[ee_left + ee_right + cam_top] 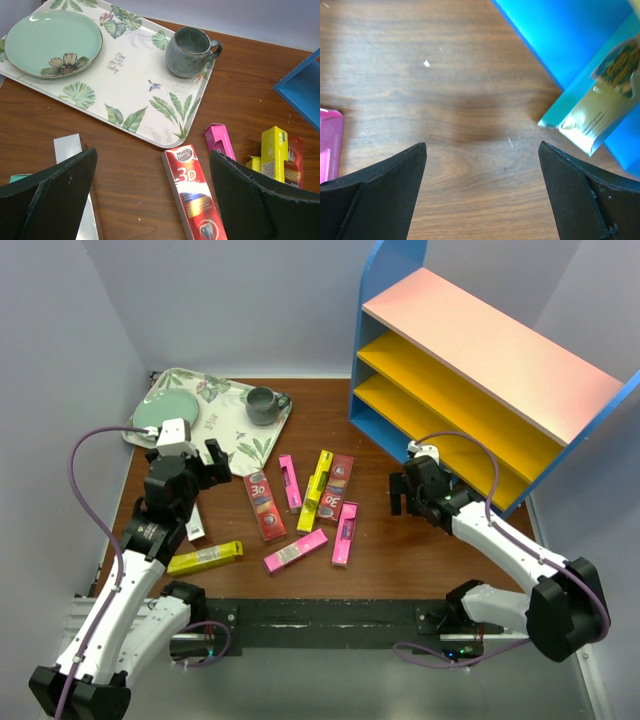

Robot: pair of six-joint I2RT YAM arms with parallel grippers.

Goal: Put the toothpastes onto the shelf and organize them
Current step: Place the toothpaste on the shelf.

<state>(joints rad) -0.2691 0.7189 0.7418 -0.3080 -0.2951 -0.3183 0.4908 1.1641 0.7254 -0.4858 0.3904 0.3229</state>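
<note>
Several toothpastes lie loose mid-table: a red carton [264,505], pink ones [290,483] [345,533] [295,551], a yellow one [318,490], a dark red one [338,475] and another yellow one [205,557] near the left arm. The shelf [480,370] stands at the back right. My left gripper [190,460] is open just left of the red carton [195,195], with a white carton [70,150] by its left finger. Holding nothing, my right gripper [398,497] is open above bare wood. A teal carton [600,100] lies on the shelf's blue bottom board, jutting out over its edge.
A floral tray [235,435] at the back left carries a green plate [165,412] and a grey mug [264,405]. In the left wrist view the tray's [130,85] near rim lies just beyond the red carton. Grey walls close in three sides.
</note>
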